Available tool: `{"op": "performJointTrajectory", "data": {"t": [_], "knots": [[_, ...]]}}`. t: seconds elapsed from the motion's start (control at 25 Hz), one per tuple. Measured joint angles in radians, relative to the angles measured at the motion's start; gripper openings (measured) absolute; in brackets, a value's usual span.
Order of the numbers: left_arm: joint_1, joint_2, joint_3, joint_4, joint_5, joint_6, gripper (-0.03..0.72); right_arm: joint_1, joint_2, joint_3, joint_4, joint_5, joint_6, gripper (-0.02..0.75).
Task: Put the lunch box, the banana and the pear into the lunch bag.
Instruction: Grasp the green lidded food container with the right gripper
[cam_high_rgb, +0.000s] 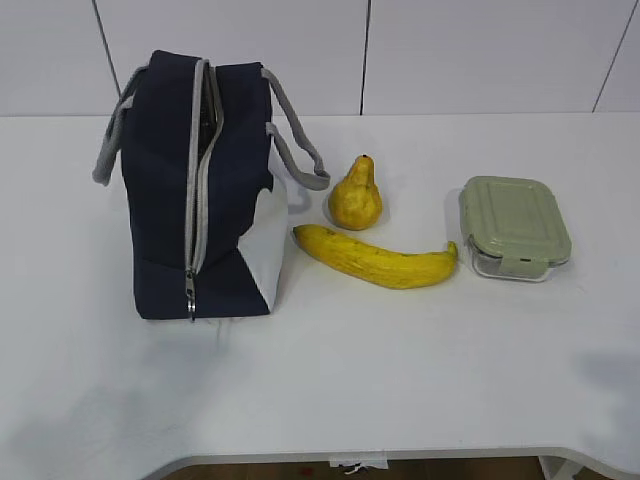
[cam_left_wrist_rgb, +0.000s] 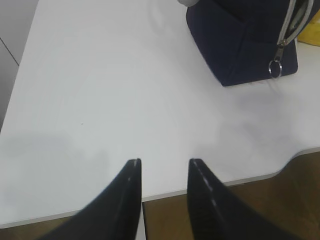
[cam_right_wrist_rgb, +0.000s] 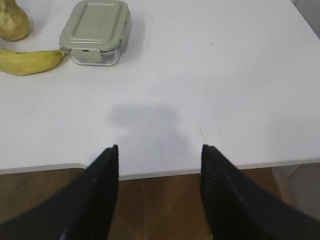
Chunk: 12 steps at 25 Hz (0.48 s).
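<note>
Bare white tabletop (cam_high_rgb: 400, 380) fills the foreground of the exterior view, with neither arm in sight; beyond it the lunch bag (cam_high_rgb: 200, 190) stands upright, its zipper (cam_high_rgb: 195, 180) undone down the front, but the narrow mouth is likely to snag the lunch box (cam_high_rgb: 515, 227) unless it is pulled wider first. Just beside the bag's white panel lie the banana (cam_high_rgb: 378, 258) and, behind it, the pear (cam_high_rgb: 355, 197), which could roll if nudged. In the left wrist view the left gripper (cam_left_wrist_rgb: 165, 162) hangs over the table's near edge, jaws partly apart and empty; ahead and to its right sits the bag's corner with the ring pull (cam_left_wrist_rgb: 275, 67), across a broad clear stretch. In the right wrist view the right gripper (cam_right_wrist_rgb: 159, 148) stands wide apart, holding nothing, also above the near edge; the lunch box is ahead to its left, the banana's tip almost touching it, so a grasp there risks dragging the fruit.
</note>
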<state>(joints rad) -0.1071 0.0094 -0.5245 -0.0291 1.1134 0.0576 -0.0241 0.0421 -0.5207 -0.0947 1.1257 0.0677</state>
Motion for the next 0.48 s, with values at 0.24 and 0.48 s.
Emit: {"op": "performJointTrajectory", "data": {"t": [0.24, 0.48], "knots": [[0.000, 0.000, 0.000, 0.000, 0.000, 0.000, 0.239, 0.000, 0.183, -0.006, -0.002, -0.047, 0.000, 0.414], [0.000, 0.000, 0.000, 0.000, 0.000, 0.000, 0.240, 0.000, 0.435, -0.073, 0.009, -0.060, 0.012, 0.414]]}}
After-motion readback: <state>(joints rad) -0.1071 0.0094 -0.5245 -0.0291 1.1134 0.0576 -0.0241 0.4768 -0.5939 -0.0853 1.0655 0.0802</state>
